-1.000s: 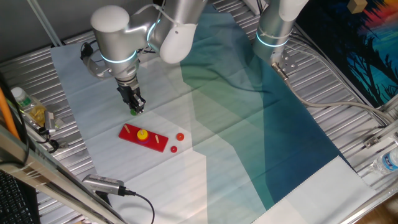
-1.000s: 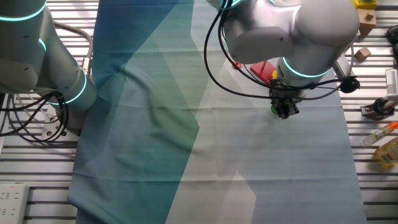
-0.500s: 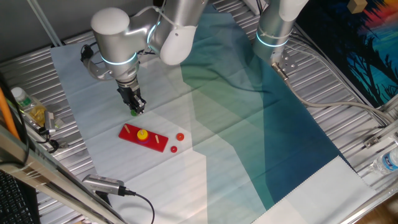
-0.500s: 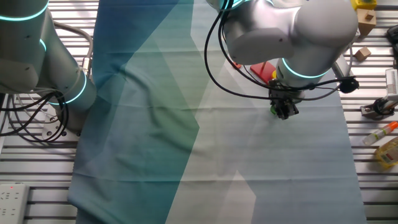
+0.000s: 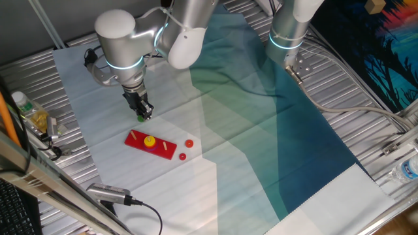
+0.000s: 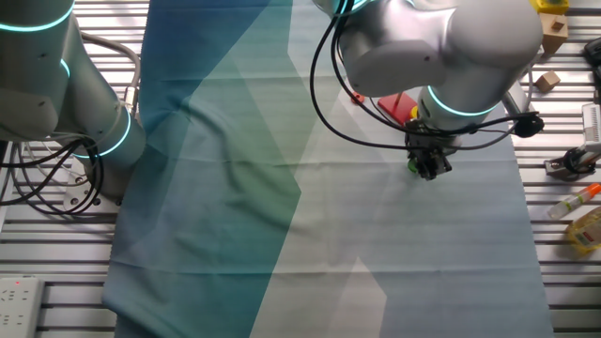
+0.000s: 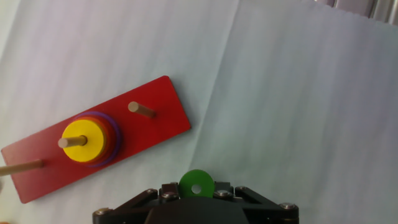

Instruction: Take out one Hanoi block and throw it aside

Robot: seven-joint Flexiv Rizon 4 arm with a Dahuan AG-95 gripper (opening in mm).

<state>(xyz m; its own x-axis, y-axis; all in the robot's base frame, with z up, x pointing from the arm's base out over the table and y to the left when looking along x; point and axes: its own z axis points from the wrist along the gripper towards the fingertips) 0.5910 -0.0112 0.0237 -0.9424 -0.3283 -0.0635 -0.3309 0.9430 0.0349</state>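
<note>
My gripper (image 5: pixel 140 113) is shut on the tiny green Hanoi block (image 5: pixel 140 118) and holds it low over the white cloth, just behind the red peg base (image 5: pixel 160 148). In the hand view the green block (image 7: pixel 196 182) sits between the jaws, its hole visible, with the red base (image 7: pixel 161 112) ahead to the left. A yellow disc (image 7: pixel 78 141) rests on a stack on the middle peg. Two small red discs (image 5: pixel 189 143) (image 5: pixel 182 156) lie right of the base. In the other fixed view the gripper (image 6: pixel 427 167) shows a bit of green (image 6: pixel 411 167).
A second arm (image 5: pixel 290 26) stands at the back on the blue-green cloth (image 5: pixel 274 130). A bottle (image 5: pixel 23 104) and clutter lie at the left edge, and a cabled device (image 5: pixel 111 193) lies in front. Wooden blocks (image 6: pixel 549 28) and a marker (image 6: pixel 575 201) lie beside the cloth.
</note>
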